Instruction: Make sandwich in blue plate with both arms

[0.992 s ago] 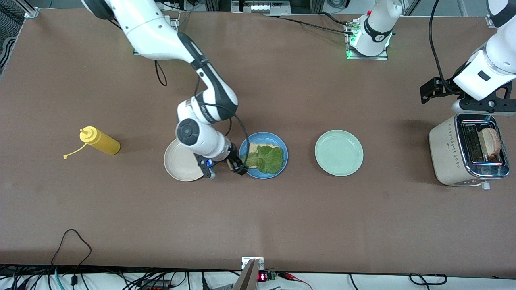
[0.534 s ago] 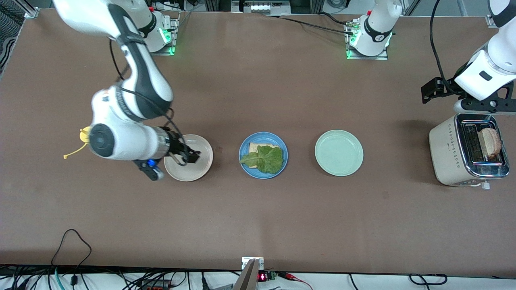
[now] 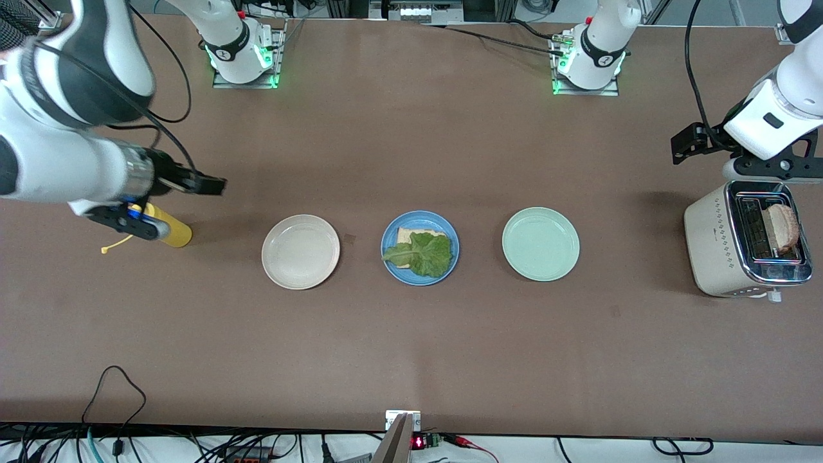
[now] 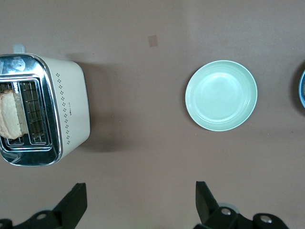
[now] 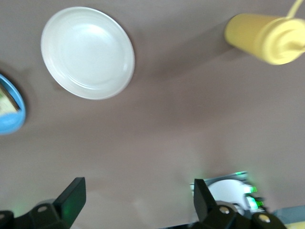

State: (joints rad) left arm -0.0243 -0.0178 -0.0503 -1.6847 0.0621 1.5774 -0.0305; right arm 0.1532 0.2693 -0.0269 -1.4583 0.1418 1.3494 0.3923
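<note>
Front view: right gripper (image 3: 209,185) up over bare table beside the yellow bottle (image 3: 168,231), jaws apart, empty. Left gripper (image 4: 140,202) above the toaster (image 3: 746,247), jaws apart, empty. Blue plate (image 3: 450,236) between the two grippers, well clear of both jaws, holding bread (image 3: 406,235) topped with lettuce (image 3: 425,254).

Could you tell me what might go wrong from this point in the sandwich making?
1. The lettuce overhangs the bread slice on the blue plate; a top slice pressed on could push it off.
2. The second slice stands in the toaster; the open left gripper might bump the toaster's metal rim reaching for it.
3. The open right gripper hangs by the yellow bottle, which the arm could knock.
</note>
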